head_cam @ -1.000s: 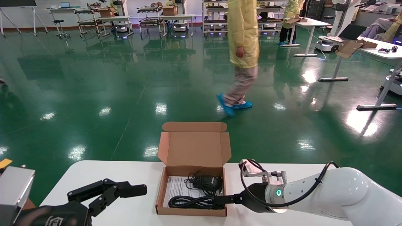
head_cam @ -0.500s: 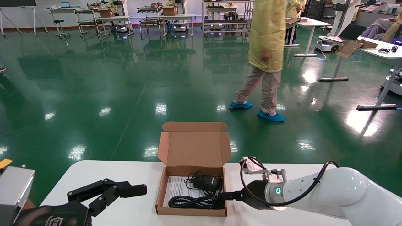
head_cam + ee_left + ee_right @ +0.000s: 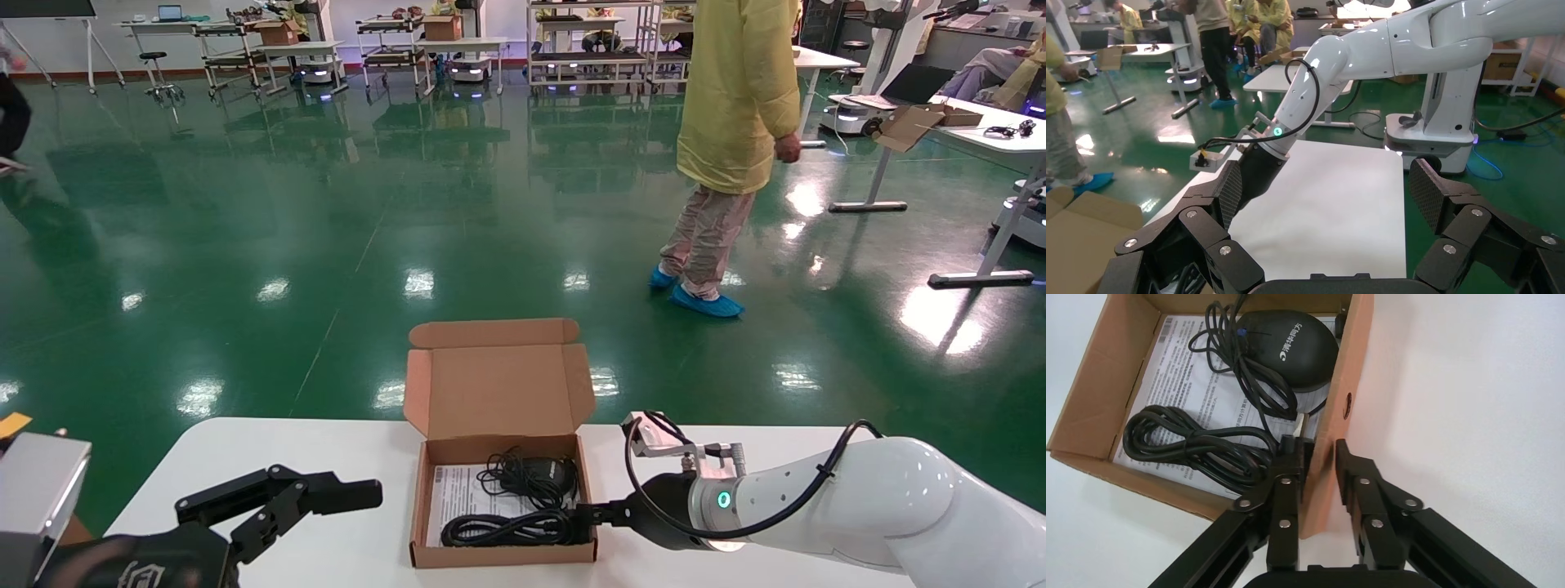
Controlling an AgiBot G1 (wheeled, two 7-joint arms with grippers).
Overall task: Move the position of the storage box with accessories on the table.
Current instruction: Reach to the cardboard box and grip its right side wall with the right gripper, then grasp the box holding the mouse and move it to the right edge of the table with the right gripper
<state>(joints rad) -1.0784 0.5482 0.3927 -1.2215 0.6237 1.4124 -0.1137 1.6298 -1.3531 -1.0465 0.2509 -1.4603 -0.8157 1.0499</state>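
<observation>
Your right end effector (image 3: 1318,459) is closing on the near right wall of the storage box (image 3: 1352,367), one finger inside, one outside. That thin cardboard could buckle or slip free if you drag fast. Just inside the inner finger, the coiled cable (image 3: 1193,444) may snag; beyond it, the black computer mouse (image 3: 1300,349) rests on the paper sheet (image 3: 1184,373). Farther off, the raised lid (image 3: 498,388) could flop. Your left end effector (image 3: 282,498) hovers spread over the desk (image 3: 359,457), well apart.
</observation>
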